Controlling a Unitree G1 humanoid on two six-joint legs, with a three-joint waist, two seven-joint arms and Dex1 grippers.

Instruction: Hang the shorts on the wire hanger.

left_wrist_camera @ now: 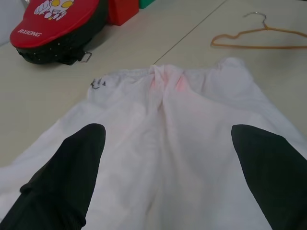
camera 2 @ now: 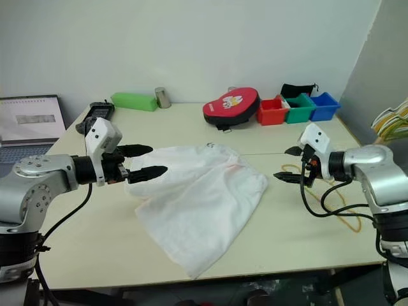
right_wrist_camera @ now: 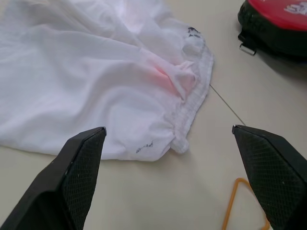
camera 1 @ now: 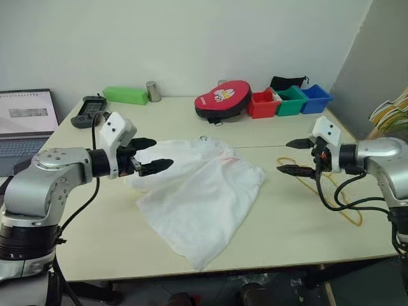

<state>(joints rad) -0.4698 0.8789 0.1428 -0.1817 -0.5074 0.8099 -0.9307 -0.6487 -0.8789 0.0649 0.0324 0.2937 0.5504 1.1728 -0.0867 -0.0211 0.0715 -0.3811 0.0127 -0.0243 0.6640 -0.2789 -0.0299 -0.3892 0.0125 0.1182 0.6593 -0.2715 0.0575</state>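
While both arms hover over the pale desk [camera 1: 280,217], I see from the left eye view the white thin-fabric shorts [camera 1: 197,191] lying crumpled near the desk's middle. My left tool [camera 1: 148,155] hangs above the shorts' left edge, fingers apart and empty. My right tool [camera 1: 296,157] is to the right of the shorts, fingers also apart and empty, above the thin yellow wire hanger [camera 1: 347,213], which lies flat on the desk well right of the shorts. Beyond the shorts sits a red oval zip case [camera 1: 223,99].

From the left wrist view, the two black fingers [left_wrist_camera: 67,182] stand wide over the shorts, whose waistband shows a faint pinkish mark; the hanger with its silvery hook lies past the shorts.

From the right wrist view, the spread fingers [right_wrist_camera: 76,167] frame the shorts' gathered waistband, with a corner of the hanger just beside the shorts.
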